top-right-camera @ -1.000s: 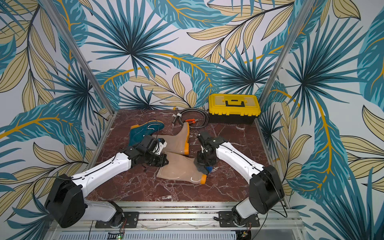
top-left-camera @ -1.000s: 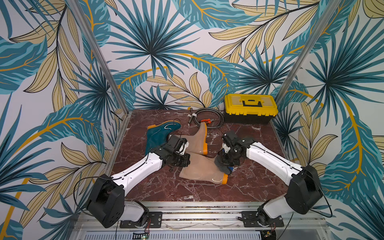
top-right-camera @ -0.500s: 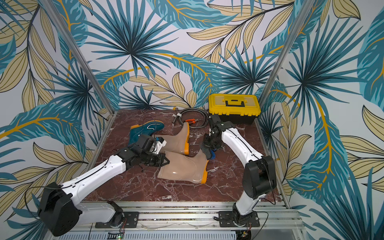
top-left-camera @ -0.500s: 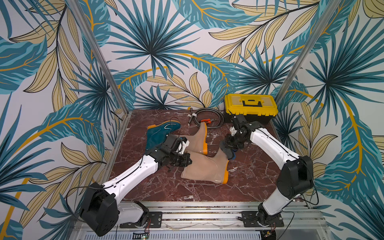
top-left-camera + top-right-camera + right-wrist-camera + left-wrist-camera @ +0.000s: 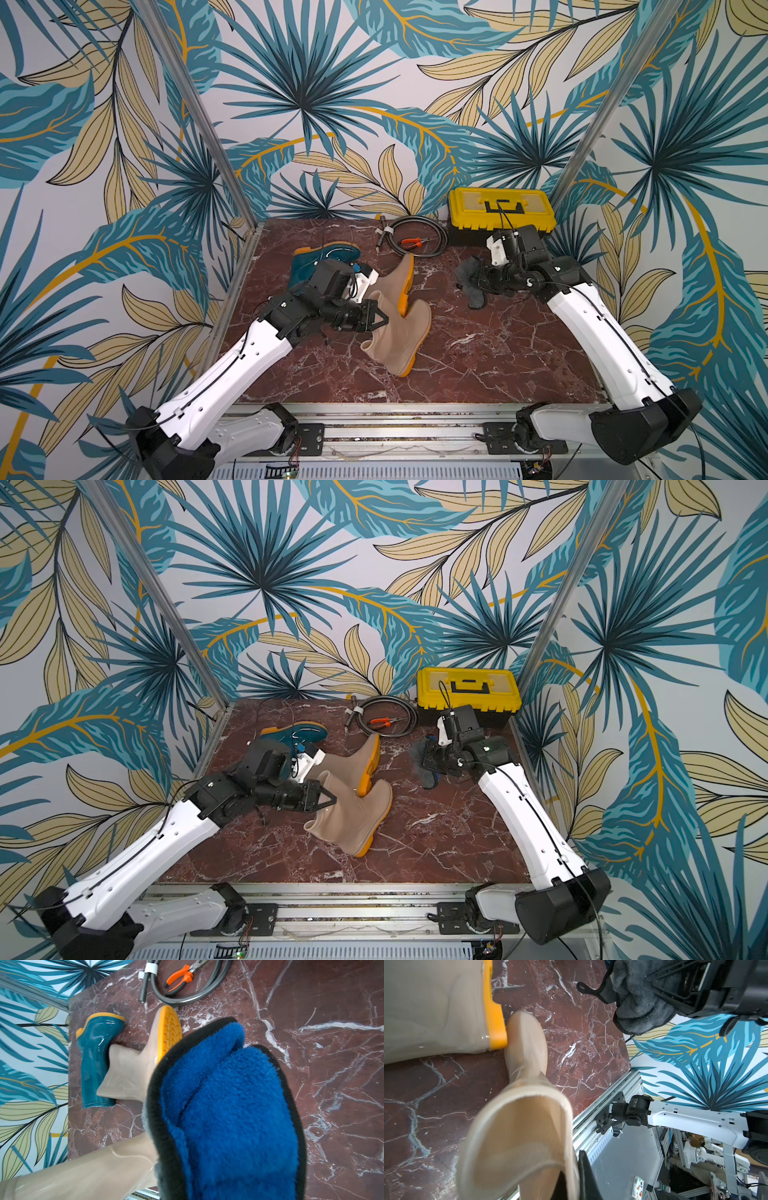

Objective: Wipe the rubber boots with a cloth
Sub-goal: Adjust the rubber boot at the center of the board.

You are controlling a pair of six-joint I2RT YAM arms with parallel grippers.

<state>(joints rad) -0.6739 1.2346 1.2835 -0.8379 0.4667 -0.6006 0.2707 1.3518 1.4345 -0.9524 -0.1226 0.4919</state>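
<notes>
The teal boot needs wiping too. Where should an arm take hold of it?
Probably by the shaft's open rim, coming from the front: the teal boot lies on its side, opening facing front, and the far tan boot crowds its right side.

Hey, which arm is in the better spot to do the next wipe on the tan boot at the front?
Right. Its jaws are shut on the cloth, clear of the boots and free to swing in. The left arm's jaws pinch the nearer tan boot at its top rim, likely steadying it.

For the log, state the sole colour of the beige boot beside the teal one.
Orange-yellow sole, clearest in right wrist view.
</notes>
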